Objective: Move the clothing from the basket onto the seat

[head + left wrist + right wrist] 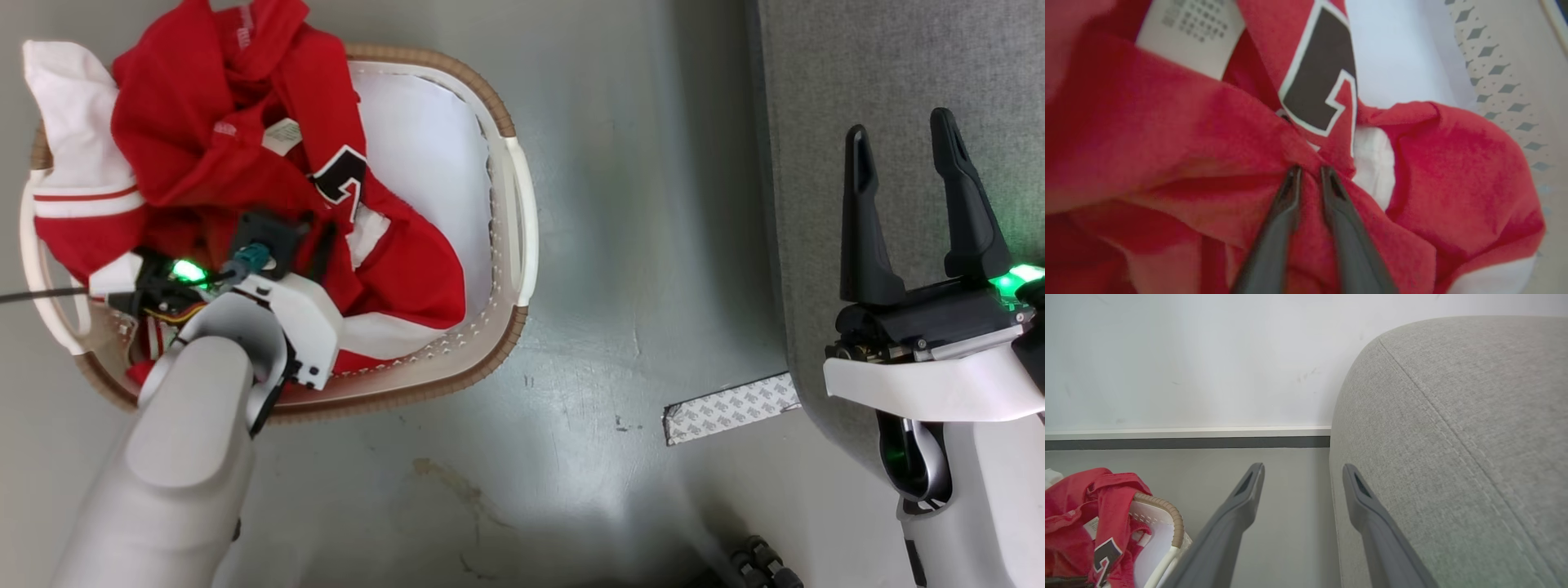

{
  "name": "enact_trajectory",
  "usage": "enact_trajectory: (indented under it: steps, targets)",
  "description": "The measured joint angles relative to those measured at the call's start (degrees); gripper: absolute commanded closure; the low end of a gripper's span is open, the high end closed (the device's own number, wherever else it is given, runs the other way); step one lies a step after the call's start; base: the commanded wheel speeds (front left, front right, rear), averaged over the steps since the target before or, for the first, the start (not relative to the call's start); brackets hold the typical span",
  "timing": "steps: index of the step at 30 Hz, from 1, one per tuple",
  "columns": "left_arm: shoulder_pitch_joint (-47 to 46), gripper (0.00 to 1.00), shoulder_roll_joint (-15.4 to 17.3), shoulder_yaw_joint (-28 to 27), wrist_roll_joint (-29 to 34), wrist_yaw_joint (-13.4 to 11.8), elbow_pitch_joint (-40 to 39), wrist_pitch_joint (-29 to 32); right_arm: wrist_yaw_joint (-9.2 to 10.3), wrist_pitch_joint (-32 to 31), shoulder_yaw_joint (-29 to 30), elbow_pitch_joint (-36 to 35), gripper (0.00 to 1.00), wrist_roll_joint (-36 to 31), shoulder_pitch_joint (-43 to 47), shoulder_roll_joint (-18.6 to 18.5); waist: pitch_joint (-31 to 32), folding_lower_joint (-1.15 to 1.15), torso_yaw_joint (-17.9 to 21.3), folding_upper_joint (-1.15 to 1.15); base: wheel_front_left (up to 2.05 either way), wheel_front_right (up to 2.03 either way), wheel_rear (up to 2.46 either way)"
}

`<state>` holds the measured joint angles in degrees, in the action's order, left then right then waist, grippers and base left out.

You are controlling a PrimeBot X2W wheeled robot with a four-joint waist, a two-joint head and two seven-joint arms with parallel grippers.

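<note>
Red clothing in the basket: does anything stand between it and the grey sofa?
Nothing visible does. Between the oval white plastic basket and the grey woven-fabric sofa lies grey-green floor with one flat tape strip; the bright red clothing must clear its rim.

A broad strip of floor (653, 245) runs down the middle of the head view, open between the basket (522, 204) at left and the seat (898, 49) at right, with a flat patch of tape (731, 408) lying at lower centre. The basket's upper-right part is open. The clothing (204, 139) heaps over its left half and past the upper-left rim, crowding the left gripper (1310, 170) and its pinched fingers. The right gripper (898, 124) hangs above the seat's edge, fingers spread.
</note>
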<state>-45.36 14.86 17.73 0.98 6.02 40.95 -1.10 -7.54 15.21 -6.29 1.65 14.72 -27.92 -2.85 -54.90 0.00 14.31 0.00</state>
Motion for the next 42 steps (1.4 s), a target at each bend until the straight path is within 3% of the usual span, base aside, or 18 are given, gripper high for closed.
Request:
enact_trajectory:
  steps: [9,18,29,42]
  targets:
    - [0.8,1.00,-1.1,-0.2,-3.5,0.7,3.4,-5.0,-0.07,0.0,1.6,1.9,0.00,0.1,1.6,0.2,4.0,0.00,0.1,0.00,0.00,0.00,0.00]
    - [8.1,1.00,-5.2,-0.3,-11.7,1.2,0.5,-11.5,-0.05,0.0,5.1,4.3,0.00,-1.7,8.8,0.1,15.4,0.00,-1.8,0.00,0.00,0.00,0.00]
    - [18.9,1.00,-8.2,-0.2,-20.2,1.4,-12.1,-13.2,-0.05,0.0,7.7,6.7,0.00,-5.5,20.6,0.1,34.3,-0.02,-5.8,0.00,0.00,0.00,0.00]
    - [28.6,1.00,-8.7,-0.5,-23.9,-0.8,-29.3,-9.8,-0.04,0.0,6.3,7.5,0.00,-7.3,30.8,0.1,53.3,-0.03,-9.1,0.00,0.00,0.00,0.00]
